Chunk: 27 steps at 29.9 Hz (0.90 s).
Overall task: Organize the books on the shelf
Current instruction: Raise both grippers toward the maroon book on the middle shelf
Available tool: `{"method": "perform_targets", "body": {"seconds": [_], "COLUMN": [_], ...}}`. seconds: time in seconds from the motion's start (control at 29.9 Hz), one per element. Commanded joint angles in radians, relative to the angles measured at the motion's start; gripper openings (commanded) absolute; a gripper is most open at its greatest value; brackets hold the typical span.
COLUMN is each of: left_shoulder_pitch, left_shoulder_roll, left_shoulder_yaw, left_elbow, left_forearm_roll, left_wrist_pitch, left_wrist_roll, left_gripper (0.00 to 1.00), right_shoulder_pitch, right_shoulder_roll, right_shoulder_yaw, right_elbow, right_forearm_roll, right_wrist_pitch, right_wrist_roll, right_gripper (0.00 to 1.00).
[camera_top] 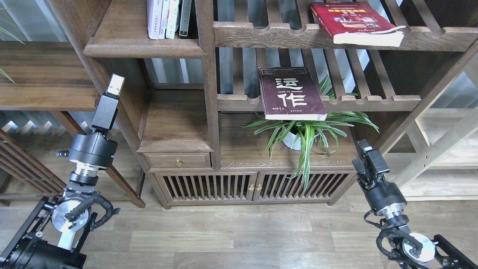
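Observation:
A pale lavender-white book [154, 18] stands upright on the shelf [143, 48], the solid dark board at the upper left, beside a few other upright books [175, 16]. The maroon book [289, 93] with white characters lies flat on the middle slatted rack, overhanging its front rail. On the top slatted rack lies the thick red book [354, 20]. My left gripper [115, 84] points up below the shelf's left end, holding nothing; its fingers read as one block. My right gripper [368, 155] is low at the right, by the cabinet's corner, empty.
A spider plant in a white pot [298, 134] stands under the maroon book. Below are a small drawer [178, 161] and slatted cabinet doors [254, 186]. A pale wooden frame [440, 149] stands at the right and a dark table [44, 74] at the left.

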Motion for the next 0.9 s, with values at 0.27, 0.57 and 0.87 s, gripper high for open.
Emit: {"method": "perform_targets", "body": {"seconds": [0.27, 0.57, 0.87], "left_shoulder_pitch": [0.034, 0.049, 0.126], "left_shoulder_roll": [-0.002, 0.002, 0.022], "left_shoulder_yaw": [-0.001, 0.007, -0.002], "left_elbow": [0.009, 0.021, 0.021], "left_forearm_roll": [-0.009, -0.023, -0.023], "left_wrist_pitch": [0.0, 0.0, 0.0], "left_wrist_roll": [0.002, 0.002, 0.002], "left_gripper": [1.0, 1.0, 1.0], "right_shoulder_pitch": [-0.016, 0.02, 0.036], "right_shoulder_roll": [0.027, 0.095, 0.216], "right_shoulder_yaw": [-0.01, 0.022, 0.019], "right_elbow": [0.001, -0.025, -0.026], "right_forearm_roll": [-0.008, 0.006, 0.008], "right_wrist_pitch": [0.0, 0.0, 0.0], "right_wrist_roll": [0.0, 0.006, 0.006], "right_gripper": [1.0, 1.0, 1.0]}}
